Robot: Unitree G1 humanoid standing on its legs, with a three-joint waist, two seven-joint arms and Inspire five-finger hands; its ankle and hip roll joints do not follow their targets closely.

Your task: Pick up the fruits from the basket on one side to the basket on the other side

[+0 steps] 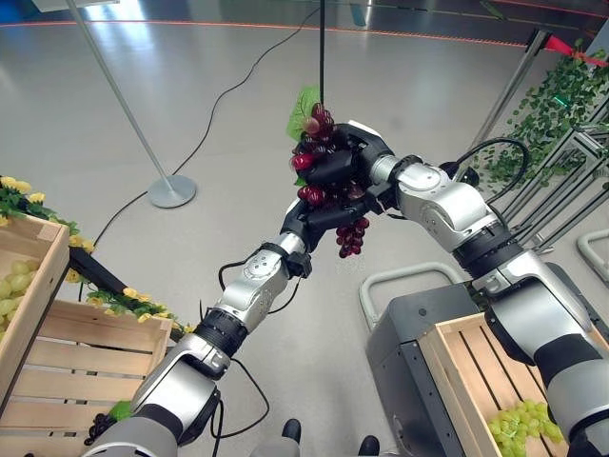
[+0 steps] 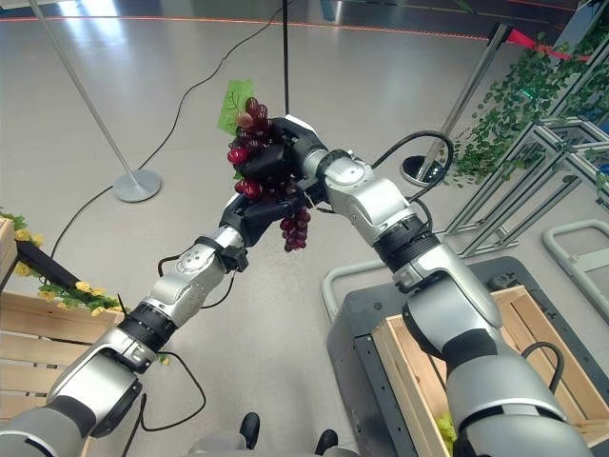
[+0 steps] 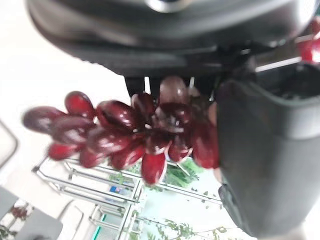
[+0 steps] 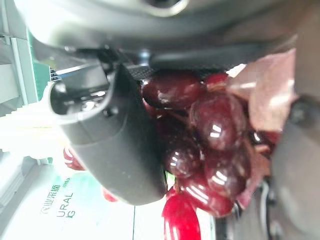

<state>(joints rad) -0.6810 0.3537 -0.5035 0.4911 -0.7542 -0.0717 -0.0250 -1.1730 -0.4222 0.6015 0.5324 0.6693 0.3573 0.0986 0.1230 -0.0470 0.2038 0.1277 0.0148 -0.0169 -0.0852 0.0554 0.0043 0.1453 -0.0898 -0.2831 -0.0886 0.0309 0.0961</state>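
Observation:
A bunch of dark red grapes with a green leaf hangs in mid-air above the floor, between the two crates. My left hand is curled round its lower middle from below. Directly above it, my right hand is closed round the upper part of the same bunch. In the left wrist view the grapes lie against the left hand's thumb. In the right wrist view the grapes are pressed between the right hand's thumb and its fingers.
A wooden crate with a dark grape bunch stands at lower left, beside a tilted crate of green grapes. On a grey cart at lower right is another crate holding green grapes. A pole stand and metal racks stand behind.

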